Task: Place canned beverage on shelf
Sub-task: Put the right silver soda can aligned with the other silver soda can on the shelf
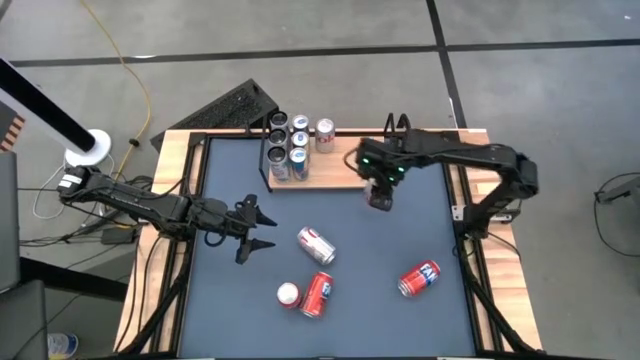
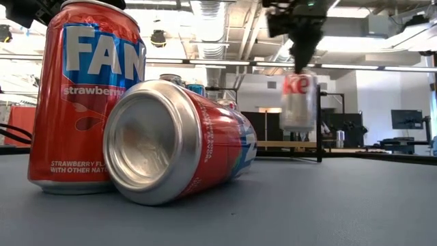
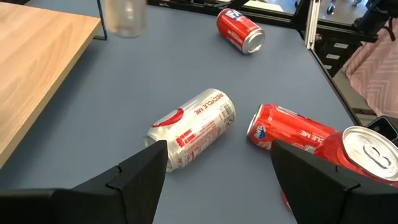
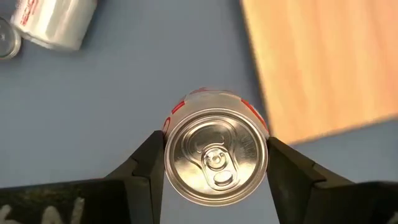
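Note:
My right gripper (image 1: 380,197) is shut on a silver canned beverage (image 4: 216,155), just near of the shelf (image 1: 330,168). The shelf is a light-wood board at the table's far side; several upright cans (image 1: 288,150) stand on its left part. In the low view the held can (image 2: 299,99) hangs upright above the table. My left gripper (image 1: 255,228) is open and empty, at the table's left-middle. Ahead of it a silver can (image 3: 193,127) lies on its side. My right gripper pinches the silver can between its two fingers, at the side wall just below the top rim (image 4: 169,144). The fingers (image 4: 149,163) come from above, pointing down. The can hangs upright, top up, lifted clear of the table.
On the dark mat a silver can (image 1: 316,245) and a red can (image 1: 318,295) lie on their sides, with a small upright can (image 1: 288,295) next to them. A red Fanta can (image 1: 419,278) lies at the right. A black metal frame (image 1: 462,190) borders the mat.

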Available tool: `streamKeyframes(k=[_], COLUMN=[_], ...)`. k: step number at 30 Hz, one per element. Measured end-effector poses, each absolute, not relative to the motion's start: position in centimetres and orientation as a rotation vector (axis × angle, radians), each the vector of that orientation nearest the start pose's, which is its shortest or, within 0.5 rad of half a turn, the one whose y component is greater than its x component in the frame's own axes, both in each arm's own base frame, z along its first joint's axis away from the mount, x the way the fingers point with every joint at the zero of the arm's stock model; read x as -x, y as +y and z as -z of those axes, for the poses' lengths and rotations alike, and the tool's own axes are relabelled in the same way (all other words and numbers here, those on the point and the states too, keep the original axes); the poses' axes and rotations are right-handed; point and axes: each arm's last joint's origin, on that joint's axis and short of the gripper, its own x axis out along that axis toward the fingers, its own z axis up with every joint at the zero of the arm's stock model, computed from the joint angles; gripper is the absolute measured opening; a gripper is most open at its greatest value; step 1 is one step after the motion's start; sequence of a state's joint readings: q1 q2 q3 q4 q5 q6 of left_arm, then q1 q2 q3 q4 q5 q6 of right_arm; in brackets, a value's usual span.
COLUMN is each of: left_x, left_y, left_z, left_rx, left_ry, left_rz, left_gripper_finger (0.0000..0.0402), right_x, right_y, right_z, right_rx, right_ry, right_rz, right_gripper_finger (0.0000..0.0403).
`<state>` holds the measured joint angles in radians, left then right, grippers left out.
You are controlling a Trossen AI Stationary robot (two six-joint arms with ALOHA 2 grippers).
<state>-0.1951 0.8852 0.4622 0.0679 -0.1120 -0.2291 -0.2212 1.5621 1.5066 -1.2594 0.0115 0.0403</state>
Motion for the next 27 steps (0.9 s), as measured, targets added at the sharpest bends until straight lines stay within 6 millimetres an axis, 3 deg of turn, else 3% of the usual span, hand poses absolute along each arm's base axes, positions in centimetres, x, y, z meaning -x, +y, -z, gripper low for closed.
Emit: streamKeyframes(k=[9, 14, 21, 27], left_x=[-18.8, -18.8, -18.8, -18.7], left_y=[-3.4, -3.4, -3.4, -3.4], left_z=[-22.8, -22.8, -22.6, -22.5], left_rx=[0.174, 0.171, 0.161, 0.158], left_ry=[0.359, 0.364, 0.382, 0.391], left_rz=[0.041, 0.041, 0.040, 0.034], left_gripper_finger=[0.0275, 0.0275, 0.0275, 0.0275], right_x=[-34.3, -37.1, -38.9, -39.0], right_y=[-10.4, -12.2, -13.6, -13.9], right_z=[-32.7, -32.2, -31.7, -31.7], right_rx=[0.055, 0.191, 0.379, 0.522], right_ry=[1.271, 1.273, 1.308, 1.337], right_rz=[0.116, 0.033, -0.033, -0.072], right_gripper_finger=[0.0199, 0.0199, 0.0199, 0.0199])
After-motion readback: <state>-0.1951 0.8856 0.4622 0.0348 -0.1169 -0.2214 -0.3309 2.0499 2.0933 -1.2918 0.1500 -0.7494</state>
